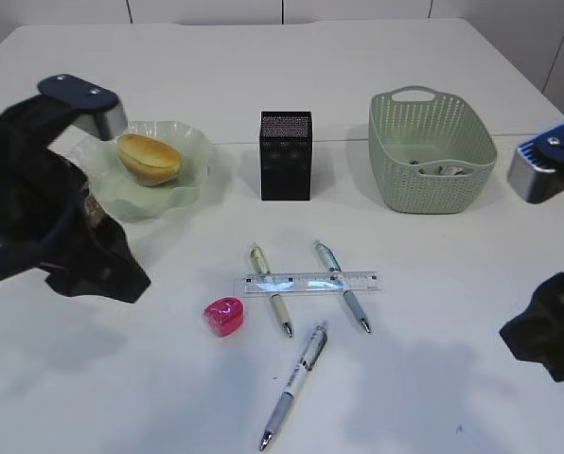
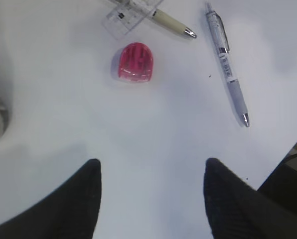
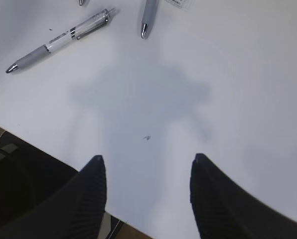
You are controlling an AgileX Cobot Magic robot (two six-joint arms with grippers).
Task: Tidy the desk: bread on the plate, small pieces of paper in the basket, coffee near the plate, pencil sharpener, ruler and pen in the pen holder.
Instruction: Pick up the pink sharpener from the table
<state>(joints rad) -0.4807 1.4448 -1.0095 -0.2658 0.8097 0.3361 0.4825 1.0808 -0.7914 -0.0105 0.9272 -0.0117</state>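
Exterior view: a golden bread roll (image 1: 150, 158) lies on the pale green wavy glass plate (image 1: 189, 185), left of the black mesh pen holder (image 1: 286, 156); a clear plastic ruler (image 1: 307, 282) lies nearer the camera than that holder.

Left wrist view: left fingers (image 2: 79, 199) released above white bench (image 2: 153, 139), pink sharpener (image 2: 134, 62) beyond.

Right wrist view: right fingers (image 3: 213, 199) released, empty
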